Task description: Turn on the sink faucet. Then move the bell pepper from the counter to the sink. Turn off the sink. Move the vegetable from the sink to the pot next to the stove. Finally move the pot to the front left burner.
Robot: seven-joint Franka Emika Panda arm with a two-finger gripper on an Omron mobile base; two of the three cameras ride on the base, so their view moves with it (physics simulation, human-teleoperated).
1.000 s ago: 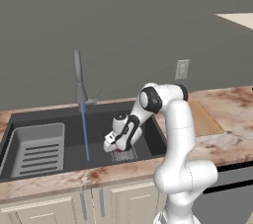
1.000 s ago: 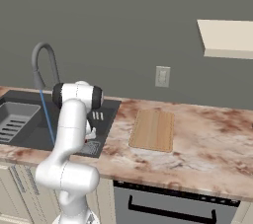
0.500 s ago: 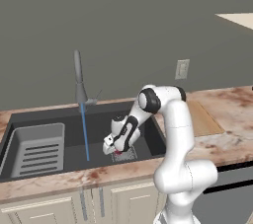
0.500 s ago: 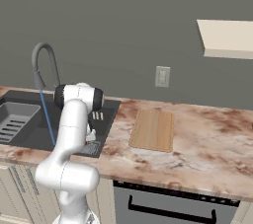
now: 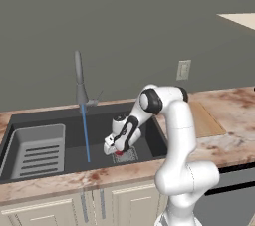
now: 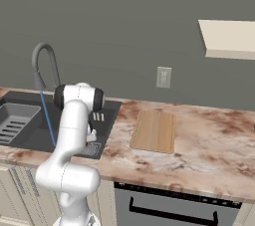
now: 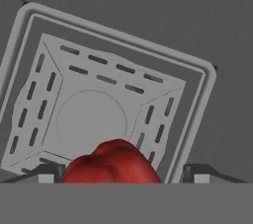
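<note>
The gripper (image 5: 116, 151) hangs low inside the sink (image 5: 149, 135), pointing down at the square drain grate (image 7: 94, 114). In the hand view its two fingertips (image 7: 47, 172) stand at the far sides of the frame with the bell pepper (image 7: 112, 164) between them; a gap shows only on the right side of the red flesh, so the jaws look spread wide and not pressing on it. The pepper sits directly below the gripper, over the far left part of the grate. To the gripper's left a thin blue stream falls from the sink faucet (image 5: 79, 80) onto the basin floor, and farther left lies the slotted tray insert (image 5: 39, 150). To its right, up on the counter (image 6: 209, 140), rests a wooden cutting board (image 6: 154, 131)
</note>
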